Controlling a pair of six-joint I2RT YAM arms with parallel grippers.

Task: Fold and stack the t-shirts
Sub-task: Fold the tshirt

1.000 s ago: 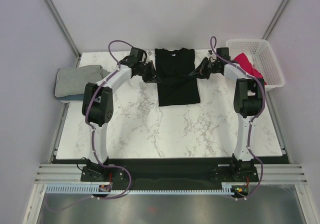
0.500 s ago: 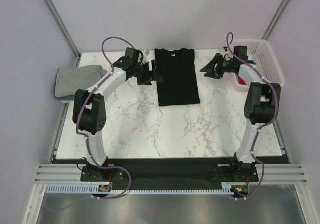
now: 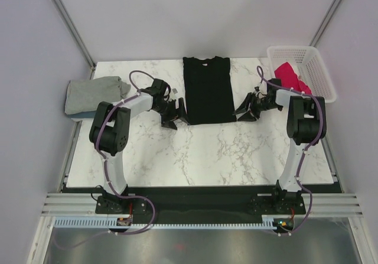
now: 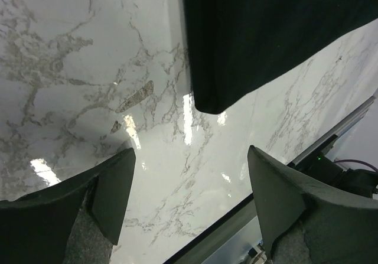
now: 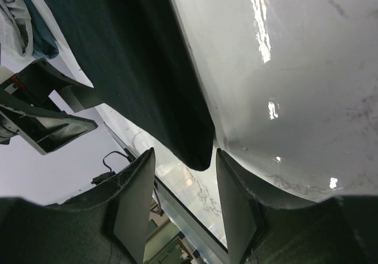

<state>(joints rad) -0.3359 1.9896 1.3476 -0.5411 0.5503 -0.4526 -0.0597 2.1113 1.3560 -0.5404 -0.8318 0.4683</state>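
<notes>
A black t-shirt (image 3: 208, 90) lies flat at the back middle of the table, folded into a narrow strip with its neck label at the far end. My left gripper (image 3: 178, 119) stands open just off its near left corner (image 4: 209, 106), nothing between the fingers (image 4: 115, 193). My right gripper (image 3: 240, 115) is open at the near right corner (image 5: 198, 156), which points into the gap without touching the fingers (image 5: 236, 208). A grey t-shirt (image 3: 94, 94) lies on a blue one at the left edge. A crimson-pink t-shirt (image 3: 288, 75) is in the basket.
The white lattice basket (image 3: 316, 69) stands at the back right corner. The marble table's near edge and black rail (image 3: 201, 188) run in front of both arm bases. The left arm's gripper (image 5: 44, 113) shows across the shirt in the right wrist view.
Both grippers were shut at the black shirt's upper sides; they opened, let go, swung outward, then came toward me to its two near corners. The shirt still lies as wide as before.
</notes>
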